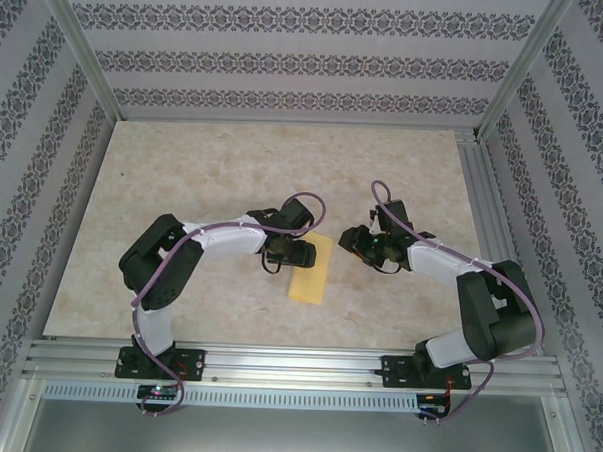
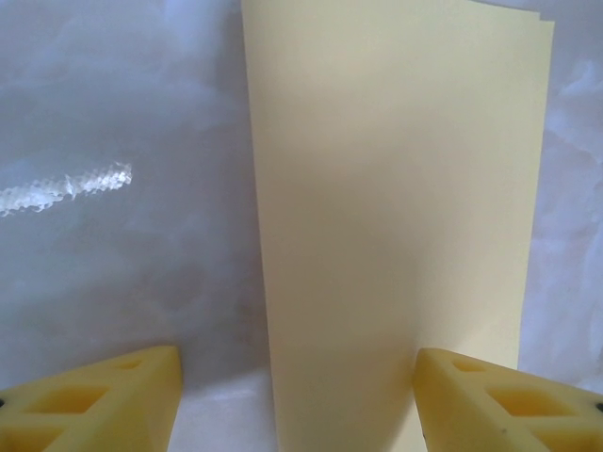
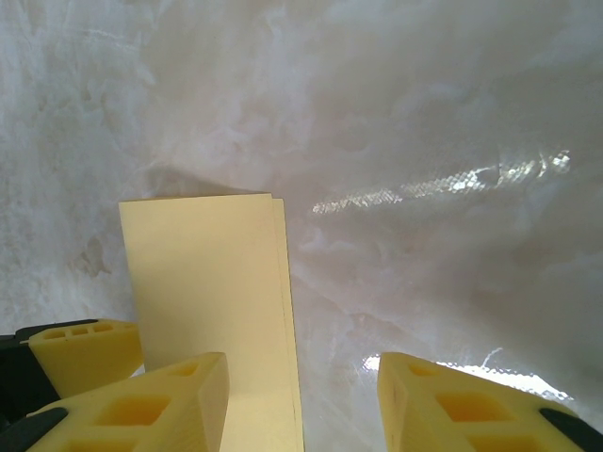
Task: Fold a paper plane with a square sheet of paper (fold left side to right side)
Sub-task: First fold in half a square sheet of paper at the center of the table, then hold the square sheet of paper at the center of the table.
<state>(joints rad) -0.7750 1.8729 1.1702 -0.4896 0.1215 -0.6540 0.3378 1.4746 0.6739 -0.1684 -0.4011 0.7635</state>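
Where the left arm (image 1: 170,265) bends in across the marbled surface (image 1: 184,171), the left fingers (image 1: 292,254) sit over the left edge of the square sheet of paper (image 1: 311,278), toward its far end. Seen from the left wrist, these yellow fingers (image 2: 104,400) stand well apart with nothing clasped between them. One is off to the side of the sheet over bare surface, while the other overlaps the sheet's opposite long edge, though I cannot tell whether it presses on the paper. The sheet (image 2: 396,207) lies flat on the surface as a narrow pale-yellow rectangle, doubled over, with its two layers slightly offset at one far corner. From the top view it rests between the two arms, its long side running away from the bases. To its right, the right fingers (image 1: 361,244) are just beside the sheet's far right corner. Seen from the right wrist, the right fingers (image 3: 151,405) are also spread, with bare surface in the gap between them and nothing gripped. One of them stands in front of the near end of the sheet (image 3: 207,273), whose doubled edges show along one long side. Furthest right, the right arm (image 1: 478,314) angles back toward its base
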